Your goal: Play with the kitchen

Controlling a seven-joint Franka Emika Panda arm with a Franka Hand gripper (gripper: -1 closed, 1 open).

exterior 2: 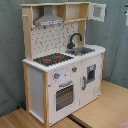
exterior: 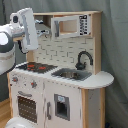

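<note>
Approaching: the arm (exterior: 25,30) is up at the first exterior view's left, level with the hood end of the kitchen (exterior: 60,75), and touches nothing that I can make out
Kitchen: tall white and light-wood toy, standing on a wooden floor (exterior 2: 100,107) in front of a grey curtain (exterior 2: 10,55); seen whole only in the second exterior view
Arm in the other camera: none of it shows in the second exterior view
Gripper: hidden, so I cannot tell whether it stands apart or together, and nothing looks held
Counter: the hob (exterior: 36,66) with its red rings lies at the end of the counter nearest the arm; the sink (exterior: 71,75) and black faucet (exterior: 84,59) sit toward the rounded far end
Front: knobs (exterior 2: 56,76) sit under the counter's front edge, with the windowed oven door (exterior 2: 64,96) below them, apparently closed
Up top: the grey hood (exterior 2: 48,20) hangs over the hob, and a small windowed cabinet door (exterior 2: 97,11) at the other upper corner stands swung open
Step in hand: by my reckoning this is the reach-in, before any part has been chosen or touched
Next move calls for: staying up high and moving across to the small windowed cabinet door
Care: I would guess the hood's overhang leaves little room above the hob
</note>
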